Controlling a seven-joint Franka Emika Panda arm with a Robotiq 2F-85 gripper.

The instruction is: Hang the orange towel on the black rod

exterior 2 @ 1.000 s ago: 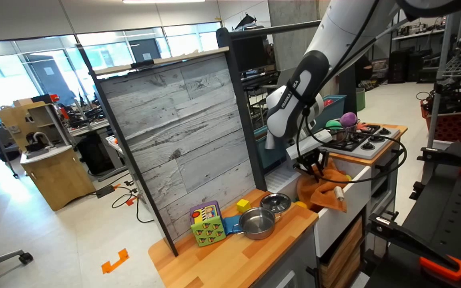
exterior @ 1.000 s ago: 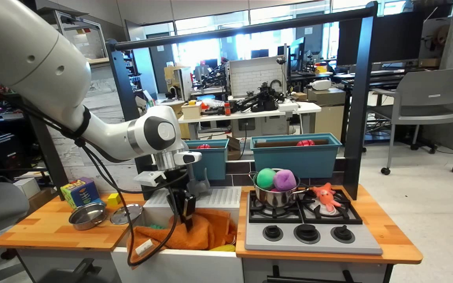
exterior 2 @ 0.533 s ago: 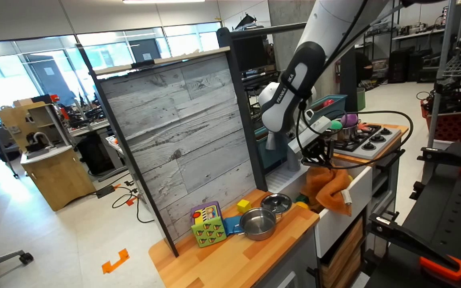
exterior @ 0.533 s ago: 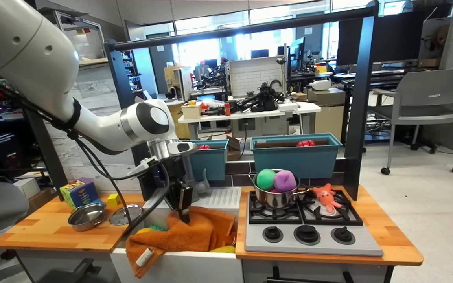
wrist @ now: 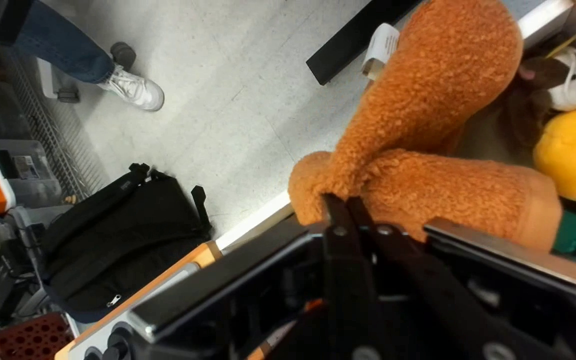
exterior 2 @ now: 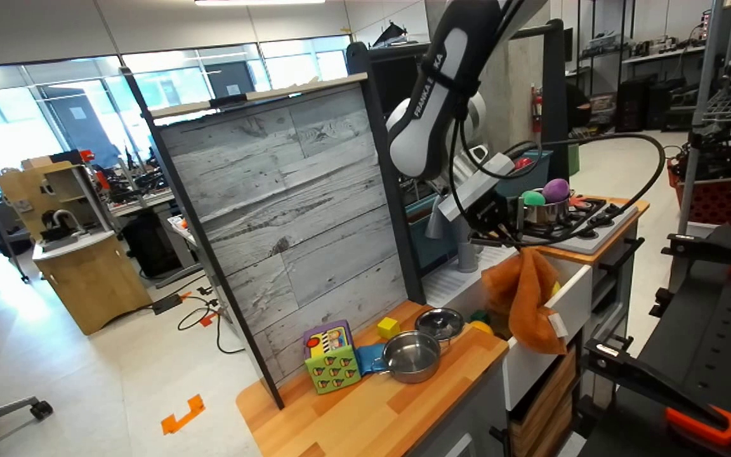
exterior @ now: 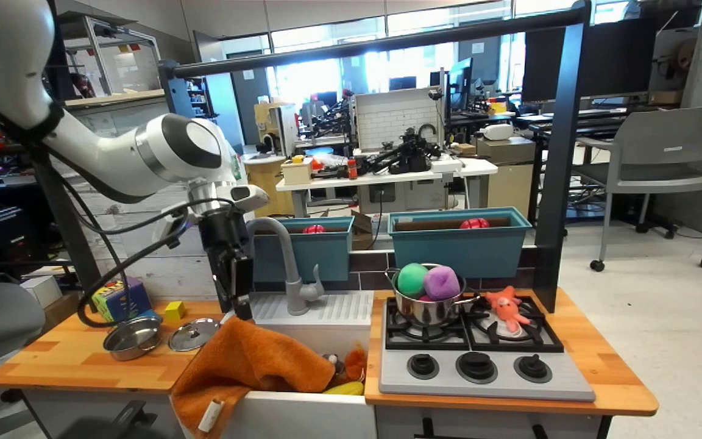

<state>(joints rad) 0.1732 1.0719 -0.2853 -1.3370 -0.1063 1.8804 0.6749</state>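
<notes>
My claw (wrist: 344, 200) pinches the orange terry towel (exterior: 278, 353), partly in the sink (exterior: 314, 417), hanging over its front. I should lift high, clear of faucet (exterior: 294, 289), before draping over black rod (exterior: 375, 45).

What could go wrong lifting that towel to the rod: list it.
The gripper pinches just one gathered spot of the orange towel, which might slip free. It drapes over the sink's front wall and could snag there. The faucet stands close to the gripper and may get bumped.
</notes>
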